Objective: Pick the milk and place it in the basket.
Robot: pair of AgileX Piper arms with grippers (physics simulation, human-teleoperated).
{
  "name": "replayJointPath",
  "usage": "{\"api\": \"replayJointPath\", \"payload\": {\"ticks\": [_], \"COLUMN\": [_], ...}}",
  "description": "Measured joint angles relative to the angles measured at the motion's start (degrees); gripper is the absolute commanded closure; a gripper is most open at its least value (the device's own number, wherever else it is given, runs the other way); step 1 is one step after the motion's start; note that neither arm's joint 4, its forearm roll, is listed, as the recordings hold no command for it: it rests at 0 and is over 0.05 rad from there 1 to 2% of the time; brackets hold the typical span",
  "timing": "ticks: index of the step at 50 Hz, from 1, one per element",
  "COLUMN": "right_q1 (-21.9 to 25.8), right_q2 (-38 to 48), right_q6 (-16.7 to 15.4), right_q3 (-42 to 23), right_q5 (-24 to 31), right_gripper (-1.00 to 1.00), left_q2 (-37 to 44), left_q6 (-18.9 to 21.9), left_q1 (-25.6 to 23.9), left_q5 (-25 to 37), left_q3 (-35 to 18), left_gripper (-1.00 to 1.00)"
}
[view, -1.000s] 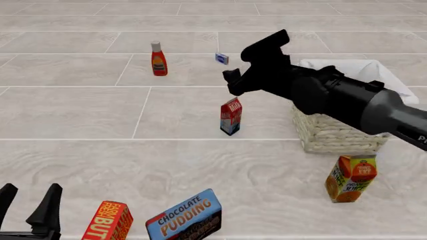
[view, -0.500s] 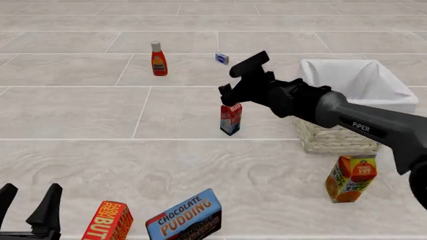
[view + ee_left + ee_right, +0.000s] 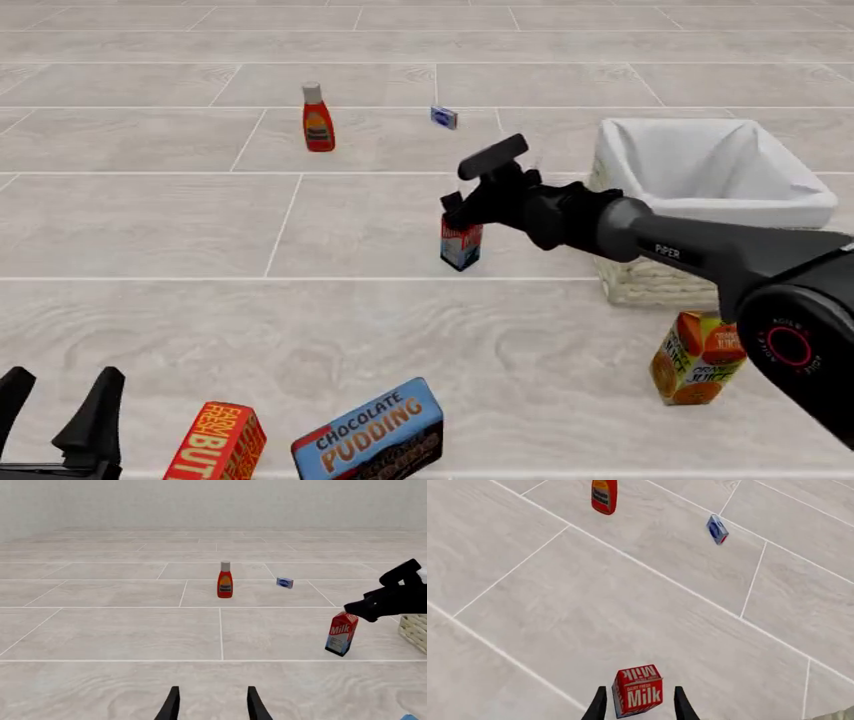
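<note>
The milk [image 3: 461, 245] is a small carton with a red top, standing upright on the tiled floor left of the basket [image 3: 654, 275]. My right gripper [image 3: 457, 202] hangs over it, open. In the right wrist view its fingers [image 3: 599, 706] flank the milk [image 3: 637, 690] on both sides with small gaps. The left wrist view shows the milk [image 3: 341, 634] under the dark right gripper [image 3: 365, 611]. The basket's white liner [image 3: 707, 165] holds nothing I can see. My left gripper [image 3: 56, 398] stands open and holds nothing at the near left, far from the carton.
A red ketchup bottle [image 3: 316, 120] and a small blue box [image 3: 443, 117] stand farther back. An orange juice carton [image 3: 701, 357] is near the basket's front. A chocolate pudding box [image 3: 371, 435] and a butter box [image 3: 214, 440] lie close to my left gripper.
My right gripper has come down and toward the milk, from above it to straddling its top. The left arm and all objects have stayed put.
</note>
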Motion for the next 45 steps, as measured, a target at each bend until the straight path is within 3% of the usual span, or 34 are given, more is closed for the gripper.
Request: {"api": "replayJointPath", "payload": {"ticks": [45], "right_q1": [-0.93], "right_q2": [10.86], "right_q6": [1.63], "right_q3": [-3.32], "right_q5": [-3.44], "right_gripper": [-1.0], "left_q2": [0.0], "left_q6": [0.0], "left_q1": [0.0], "left_q5": [0.0], "left_q3": [0.0], "left_gripper": [-1.0]}}
